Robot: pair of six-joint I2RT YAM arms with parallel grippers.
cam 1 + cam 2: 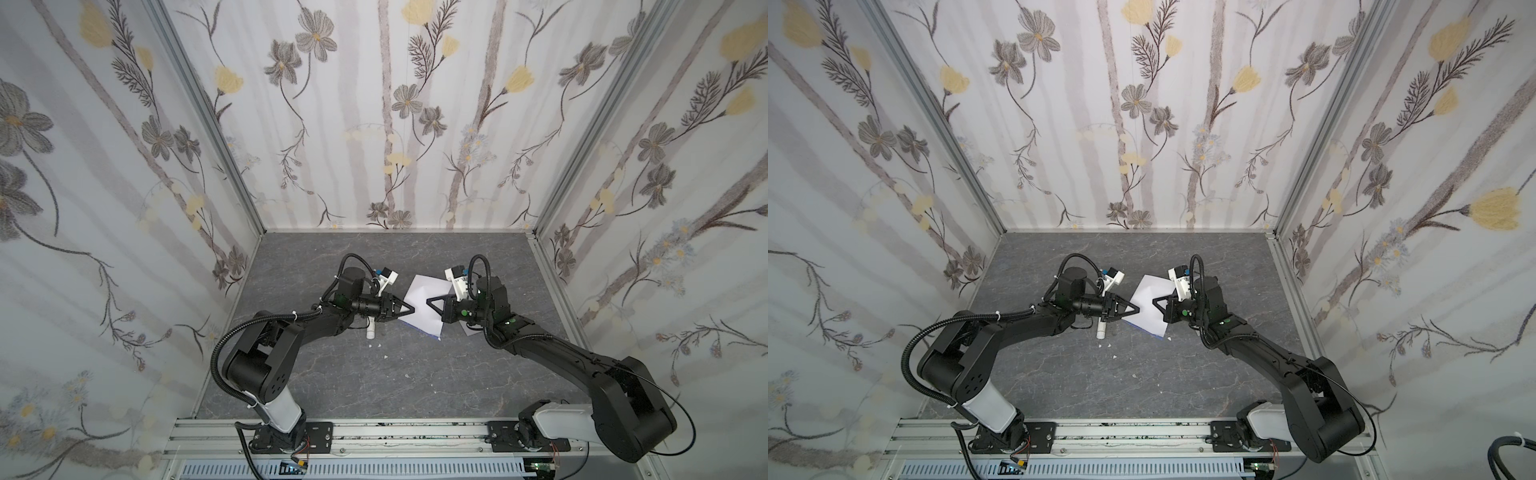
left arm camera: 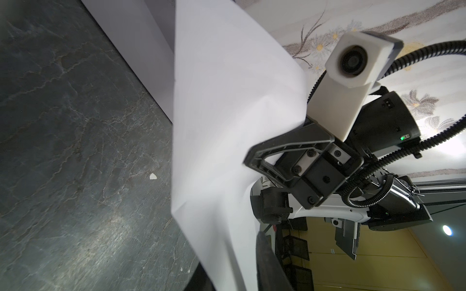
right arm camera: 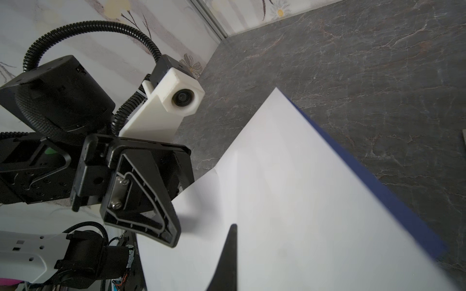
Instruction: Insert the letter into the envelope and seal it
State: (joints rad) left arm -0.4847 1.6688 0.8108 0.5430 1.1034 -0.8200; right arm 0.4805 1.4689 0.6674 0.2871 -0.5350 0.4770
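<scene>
Holding letter [image 1: 422, 305] up at mid-frame, off the worktop [image 1: 374, 382]; insertion looks not yet begun.
Right pincer [image 1: 430, 300] clenched on letter's edge; left pincer [image 1: 410, 309] at the opposite edge, grip unclear. Next: aim letter at envelope [image 1: 468, 329], just lower right. Dark marbled worktop, floral walls [image 1: 374, 124].

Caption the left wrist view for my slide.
The right claw pinches an edge of the bent letter over the dark table.

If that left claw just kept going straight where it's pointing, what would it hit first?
The letter, most likely: the tip of the left claw sits at the sheet's edge. Beyond the paper, the right claw faces it; depth is unclear.
</scene>
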